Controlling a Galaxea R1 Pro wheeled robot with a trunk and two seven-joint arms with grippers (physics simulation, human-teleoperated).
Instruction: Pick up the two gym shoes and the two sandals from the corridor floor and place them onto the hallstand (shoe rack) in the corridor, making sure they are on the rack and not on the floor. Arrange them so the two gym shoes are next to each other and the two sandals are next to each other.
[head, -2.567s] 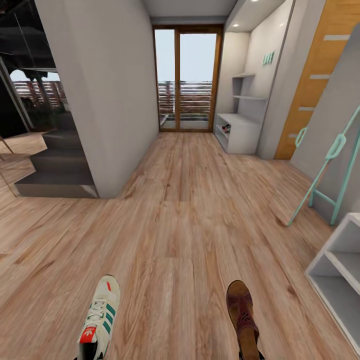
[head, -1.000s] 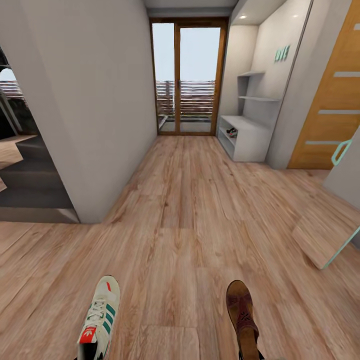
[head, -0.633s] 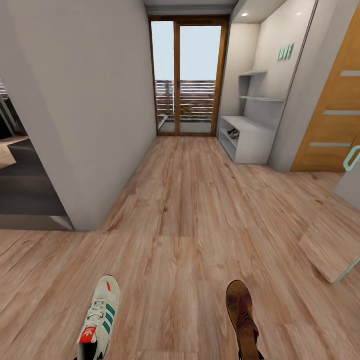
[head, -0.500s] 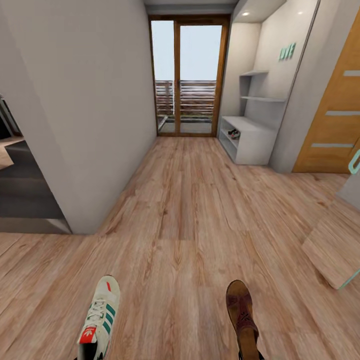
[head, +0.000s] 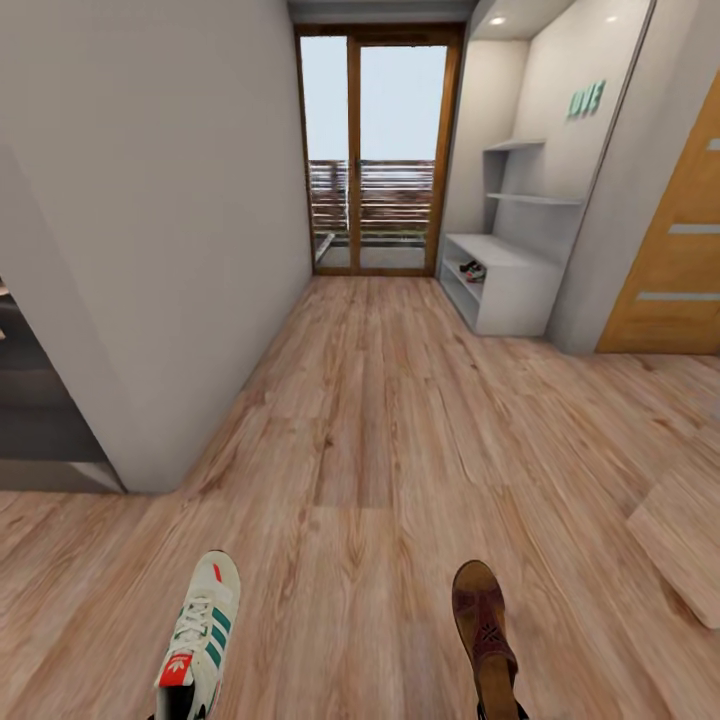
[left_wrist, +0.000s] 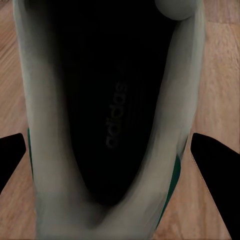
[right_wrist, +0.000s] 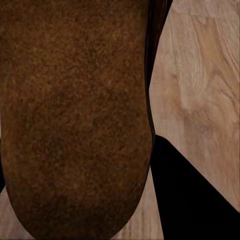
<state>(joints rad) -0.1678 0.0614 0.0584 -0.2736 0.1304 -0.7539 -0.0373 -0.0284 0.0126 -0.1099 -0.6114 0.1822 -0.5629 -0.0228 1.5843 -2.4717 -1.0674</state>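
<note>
From the head view, a gym shoe (head: 197, 640) showed low at the left and a sandal (head: 486, 632) low at the right, both toe-forward and seemingly carried above the corridor floor (head: 370, 440). The hallstand (head: 505, 283) stood far down the corridor on the right, beside a wooden door (head: 675, 270), with a dark sandal and a light gym shoe already in its upper open row. The step in hand looked like transport: the sound course would be to roll straight along the planks, keep off the grey wall (head: 170, 220) on the left, and hold both shoes level until the rack's worktop came within reach. A glazed door (head: 377, 155) closed the far end, and a mirror stood on the floor at the right, worth steering round.

In the left wrist view, the gym shoe's dark insole faced the camera, with the dark fingers (left_wrist: 212, 160) of the left tool (left_wrist: 107, 150) flanking its sides, apparently clamped on it.

In the right wrist view, the sandal's brown footbed sat close, with a dark finger (right_wrist: 192, 200) of the right tool (right_wrist: 100, 190) beside it, and floor beyond; it looked clamped on the sandal, though the contact itself was hidden.
</note>
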